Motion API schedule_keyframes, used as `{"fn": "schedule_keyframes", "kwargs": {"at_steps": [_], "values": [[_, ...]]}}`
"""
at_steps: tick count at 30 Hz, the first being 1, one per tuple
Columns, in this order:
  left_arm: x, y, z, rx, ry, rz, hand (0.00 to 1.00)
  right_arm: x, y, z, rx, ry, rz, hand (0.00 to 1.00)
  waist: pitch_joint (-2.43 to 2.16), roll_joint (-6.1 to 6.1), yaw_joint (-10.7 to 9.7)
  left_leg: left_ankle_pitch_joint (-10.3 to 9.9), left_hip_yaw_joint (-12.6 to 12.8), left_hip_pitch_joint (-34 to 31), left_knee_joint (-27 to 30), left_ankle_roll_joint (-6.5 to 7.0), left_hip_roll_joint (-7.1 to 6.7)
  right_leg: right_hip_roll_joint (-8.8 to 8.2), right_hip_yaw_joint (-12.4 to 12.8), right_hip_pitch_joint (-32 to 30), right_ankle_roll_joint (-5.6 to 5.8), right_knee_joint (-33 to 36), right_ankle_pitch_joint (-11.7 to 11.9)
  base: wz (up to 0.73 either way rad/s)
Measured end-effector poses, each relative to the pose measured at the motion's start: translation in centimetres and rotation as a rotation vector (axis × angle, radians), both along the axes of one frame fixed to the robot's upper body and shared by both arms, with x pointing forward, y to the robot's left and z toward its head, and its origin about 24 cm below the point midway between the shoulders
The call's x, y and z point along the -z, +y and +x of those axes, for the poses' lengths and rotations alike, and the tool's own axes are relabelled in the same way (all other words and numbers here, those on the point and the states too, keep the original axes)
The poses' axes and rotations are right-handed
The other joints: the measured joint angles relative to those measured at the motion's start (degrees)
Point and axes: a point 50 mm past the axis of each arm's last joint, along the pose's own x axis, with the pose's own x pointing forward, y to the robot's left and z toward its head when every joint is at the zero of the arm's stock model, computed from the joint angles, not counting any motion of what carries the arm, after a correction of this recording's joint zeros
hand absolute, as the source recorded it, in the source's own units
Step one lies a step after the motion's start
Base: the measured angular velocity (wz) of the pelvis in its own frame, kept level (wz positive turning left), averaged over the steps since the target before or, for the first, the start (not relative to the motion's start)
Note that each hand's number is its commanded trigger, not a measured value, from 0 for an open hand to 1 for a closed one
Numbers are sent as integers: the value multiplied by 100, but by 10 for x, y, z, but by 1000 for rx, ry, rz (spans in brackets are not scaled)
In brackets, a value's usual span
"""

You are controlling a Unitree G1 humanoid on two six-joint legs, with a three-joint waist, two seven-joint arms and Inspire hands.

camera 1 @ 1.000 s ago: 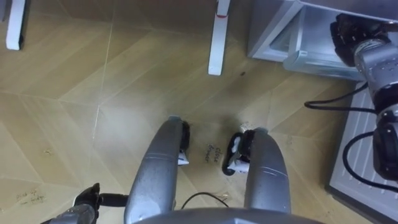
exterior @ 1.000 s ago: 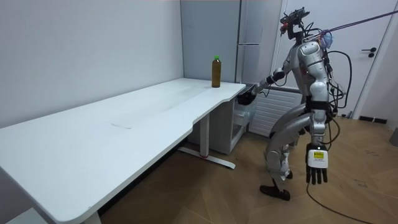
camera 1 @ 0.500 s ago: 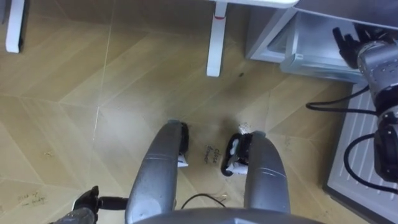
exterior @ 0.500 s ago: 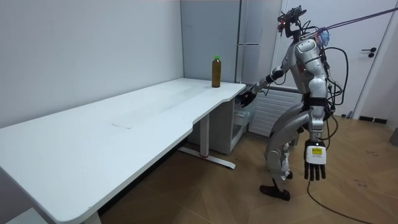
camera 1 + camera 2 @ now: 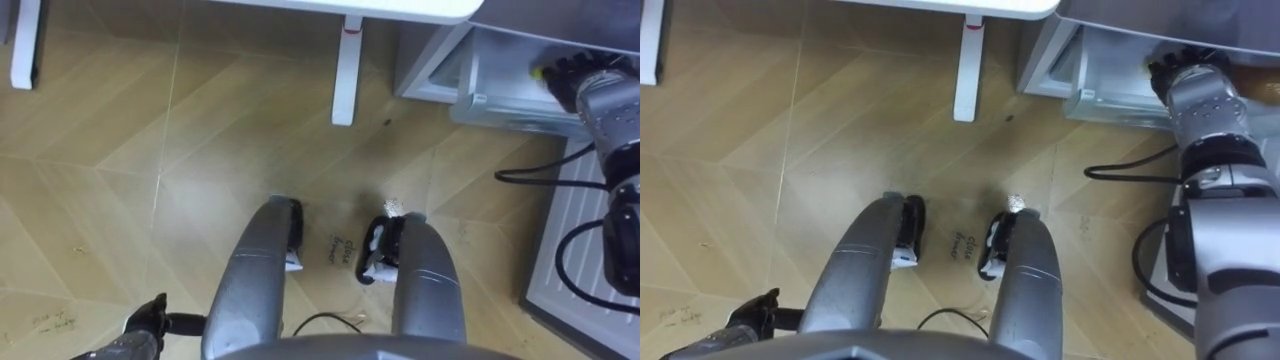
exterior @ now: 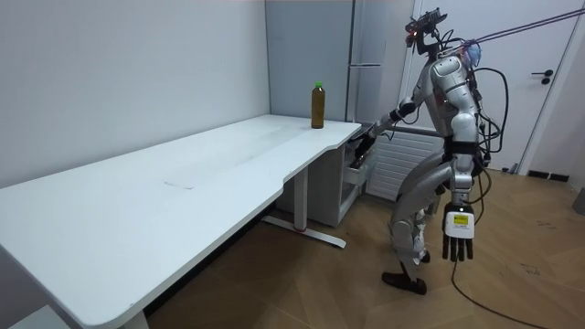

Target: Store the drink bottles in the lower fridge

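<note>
Currently 1 of the 2 drinks in sight, a brown bottle [image 6: 318,106] with a green cap, stands upright on the white desk [image 6: 164,196], near the end closest to the tall grey fridge [image 6: 368,37]. Neither hand has it. The robot stands with bent knees between that end of the desk and the fridge. Its right hand [image 5: 1181,66] is stretched forward into the open drawer of the lower compartment [image 5: 490,80]. The dark fingers lie at the other bottle in there, but I cannot tell whether they hook round it or merely touch it. The left hand [image 6: 457,239] hangs beside the thigh with fingers straight and loose, holding nothing.

The main risk, as I judge it, lies in that uncertain contact. If the fingers sit shallow on the edge, a pull could slip off and leave the compartment only partly open. A bottle brought down later would then knock against it.

Reach is the 2nd worry. The bottle on the desk stands well above and to the side of the right hand, close to the desk's rim. A hasty swing up from below could clip the desk edge or tip the bottle onto the wooden floor [image 5: 120,150]. The bent, forward-leaning stance adds to it, since a hard tug could unsettle the robot's balance.
</note>
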Motion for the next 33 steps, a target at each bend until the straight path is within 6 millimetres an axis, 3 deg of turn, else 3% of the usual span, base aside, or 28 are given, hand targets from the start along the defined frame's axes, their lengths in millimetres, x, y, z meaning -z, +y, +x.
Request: {"fn": "schedule_keyframes", "kwargs": {"at_steps": [14, 25, 33], "values": [[0, -3, 1, 18, -9, -41, 0, 13, -3, -9, -28, 17, -19, 0, 19, -42, -18, 0, 1, 188, -9, 0, 2, -19, -1, 197, -1, -15, -6, 0], [-4, 9, 0, 8, -25, -57, 0, 50, -7, -38, -93, 133, -21, 0, 40, -92, 66, 42, 2, 1060, -604, -6, 39, 70, -107, 1098, 66, -685, 91, -2], [-3, 15, -10, 19, 22, -58, 0, 78, -12, -67, -185, 258, -64, 0, 17, -12, 45, 47, -63, 1927, -1142, -2, 10, 113, -261, 2091, 173, -1414, 170, 2]]}}
